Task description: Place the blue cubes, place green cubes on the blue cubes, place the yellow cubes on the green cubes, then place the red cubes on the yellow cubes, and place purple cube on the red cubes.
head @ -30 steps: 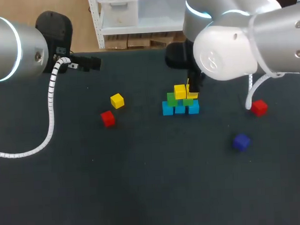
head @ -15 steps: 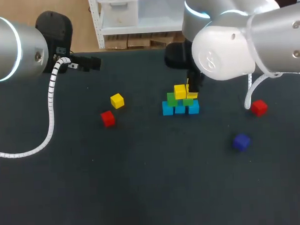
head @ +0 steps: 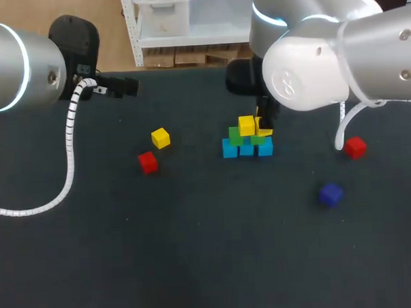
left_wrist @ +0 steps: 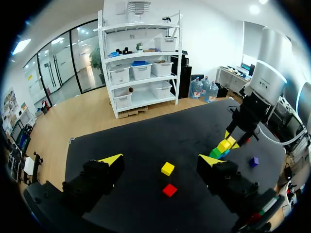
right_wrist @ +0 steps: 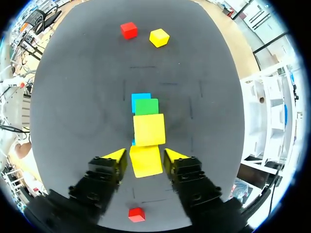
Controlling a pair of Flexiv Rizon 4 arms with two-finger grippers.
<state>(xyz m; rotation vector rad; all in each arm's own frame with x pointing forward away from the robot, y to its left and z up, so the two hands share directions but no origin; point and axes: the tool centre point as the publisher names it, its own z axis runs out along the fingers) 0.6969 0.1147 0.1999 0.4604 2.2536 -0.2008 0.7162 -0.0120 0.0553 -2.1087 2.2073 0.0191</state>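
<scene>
Shifting only slightly, the right gripper (right_wrist: 146, 156) is releasing a small yellow cube (right_wrist: 146, 162) beside the stacked yellow cube (right_wrist: 149, 129) atop the green cubes (head: 236, 135) to finish that layer, the left gripper (left_wrist: 160, 161) idling open.

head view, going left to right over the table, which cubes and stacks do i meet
left red cube → loose yellow cube → stack → purple cube → right red cube
</scene>
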